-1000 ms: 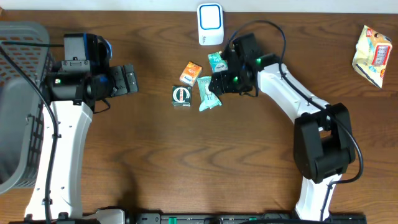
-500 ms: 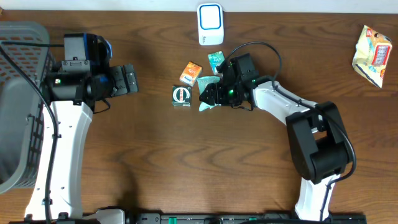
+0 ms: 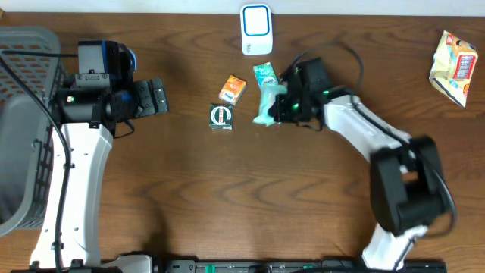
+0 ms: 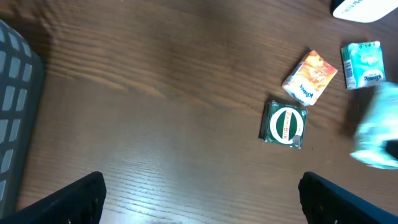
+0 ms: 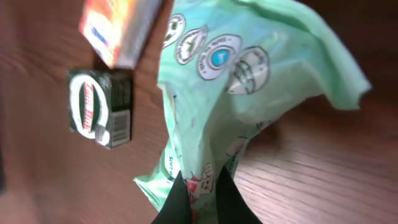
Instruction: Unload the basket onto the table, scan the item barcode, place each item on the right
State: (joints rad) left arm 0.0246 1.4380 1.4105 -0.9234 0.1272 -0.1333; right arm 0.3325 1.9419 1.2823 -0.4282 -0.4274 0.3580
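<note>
My right gripper [image 3: 280,111] [image 5: 203,194] is shut on a mint-green soft packet [image 3: 266,106] [image 5: 249,106], pinching its lower edge between the two dark fingers. The packet hangs crumpled just off the table, right of the other items; it shows as a pale blur [image 4: 375,132] in the left wrist view. The white and blue scanner [image 3: 256,29] stands at the back edge, a little above the packet. My left gripper [image 3: 156,97] [image 4: 211,205] hovers at the left, wide open, with only bare wood between its fingers.
An orange box [image 3: 233,89] [image 4: 310,77], a dark green box [image 3: 220,117] [image 5: 101,107] and a teal tissue pack [image 3: 264,74] [image 4: 362,65] lie near the held packet. A grey basket [image 3: 23,114] fills the left edge. A snack bag [image 3: 453,67] lies far right.
The right gripper closed on the mint-green packet and carried it up and to the right, away from the dark green box. The left arm has not moved.
</note>
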